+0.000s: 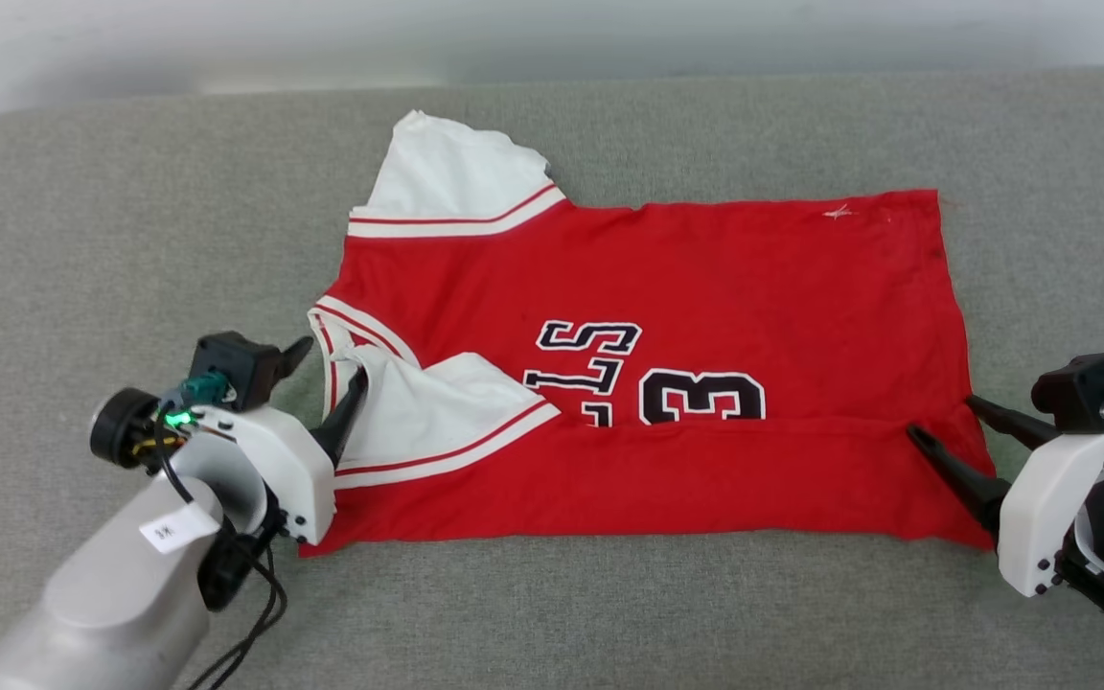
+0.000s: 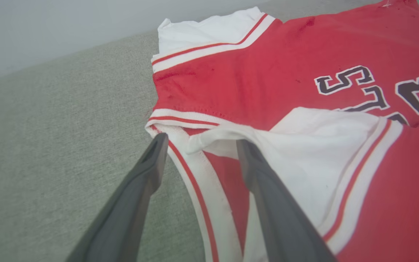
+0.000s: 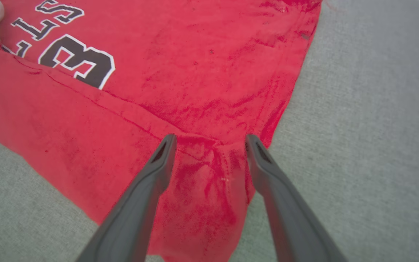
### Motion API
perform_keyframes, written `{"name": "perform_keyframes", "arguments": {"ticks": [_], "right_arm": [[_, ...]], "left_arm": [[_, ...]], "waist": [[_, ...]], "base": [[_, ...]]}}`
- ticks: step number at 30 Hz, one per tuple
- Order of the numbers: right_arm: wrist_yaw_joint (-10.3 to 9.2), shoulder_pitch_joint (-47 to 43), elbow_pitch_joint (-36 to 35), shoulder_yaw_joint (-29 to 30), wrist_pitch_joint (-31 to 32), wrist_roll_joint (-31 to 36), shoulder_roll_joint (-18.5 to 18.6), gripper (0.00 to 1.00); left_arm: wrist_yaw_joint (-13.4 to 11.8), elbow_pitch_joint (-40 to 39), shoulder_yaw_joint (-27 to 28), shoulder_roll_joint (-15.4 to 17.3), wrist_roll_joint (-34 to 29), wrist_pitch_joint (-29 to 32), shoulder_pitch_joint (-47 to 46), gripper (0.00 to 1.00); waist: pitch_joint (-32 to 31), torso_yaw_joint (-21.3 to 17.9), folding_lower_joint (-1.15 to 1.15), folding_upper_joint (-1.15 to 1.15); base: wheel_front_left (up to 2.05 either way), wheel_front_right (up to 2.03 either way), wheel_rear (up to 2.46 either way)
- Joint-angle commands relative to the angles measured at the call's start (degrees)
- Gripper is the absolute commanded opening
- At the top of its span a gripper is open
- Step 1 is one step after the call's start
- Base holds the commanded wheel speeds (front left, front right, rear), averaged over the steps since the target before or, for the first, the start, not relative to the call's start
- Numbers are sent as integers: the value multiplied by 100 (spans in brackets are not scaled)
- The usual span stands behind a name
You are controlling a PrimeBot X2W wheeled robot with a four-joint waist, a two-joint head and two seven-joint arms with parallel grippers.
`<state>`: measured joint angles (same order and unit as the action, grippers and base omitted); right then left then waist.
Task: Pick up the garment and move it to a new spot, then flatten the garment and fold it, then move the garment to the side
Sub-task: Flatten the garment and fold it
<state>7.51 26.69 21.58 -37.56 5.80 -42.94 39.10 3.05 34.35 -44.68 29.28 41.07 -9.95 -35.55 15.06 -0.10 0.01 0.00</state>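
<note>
The garment (image 1: 705, 278), red with white sleeves, lies spread on the grey cushion, collar to the left. Its near edge is folded up over the lower part of the black-and-white lettering and the 3. One white sleeve (image 1: 456, 182) sticks out at the far side, and the other (image 1: 437, 402) lies folded over the red. My left gripper (image 1: 332, 374) is open at the striped collar; the left wrist view shows this gripper (image 2: 202, 142) straddling the collar trim (image 2: 191, 171). My right gripper (image 1: 945, 420) is open at the right end of the fold, and in its wrist view (image 3: 211, 140) the fingers rest over the red cloth (image 3: 195, 72).
The grey fabric cushion (image 1: 82, 240) stretches wide on all sides of the garment. A pale wall (image 1: 552, 38) runs along the back. A black cable (image 1: 260, 613) hangs from my left forearm near the front edge.
</note>
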Motion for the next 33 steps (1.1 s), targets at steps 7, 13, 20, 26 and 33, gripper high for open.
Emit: {"name": "perform_keyframes", "arguments": {"ticks": [7,13,20,26,33], "right_arm": [[-3,-197,-163,142,-91,37,108,100],[-3,-260,-276,291,-18,81,62,100],[-3,-320,-400,387,73,157,-21,100],[-3,-254,-497,412,192,196,-98,100],[-3,-103,-491,414,269,192,-152,100]], "left_arm": [[96,-744,2,577,111,972,-494,100],[187,-1386,-127,1015,655,2854,-765,100],[188,-1814,-289,1271,1436,4715,-903,100],[-10,-1761,-499,1282,1915,5823,-733,100],[-143,-1410,-796,1195,1925,6319,-579,100]], "waist": [[-505,128,-1,0],[-576,134,-1,0],[-519,71,-1,0],[-365,-79,-1,0],[-101,-252,-1,0]], "base": [[0,0,0],[0,0,0],[0,0,0],[0,0,0],[0,0,0]]}}
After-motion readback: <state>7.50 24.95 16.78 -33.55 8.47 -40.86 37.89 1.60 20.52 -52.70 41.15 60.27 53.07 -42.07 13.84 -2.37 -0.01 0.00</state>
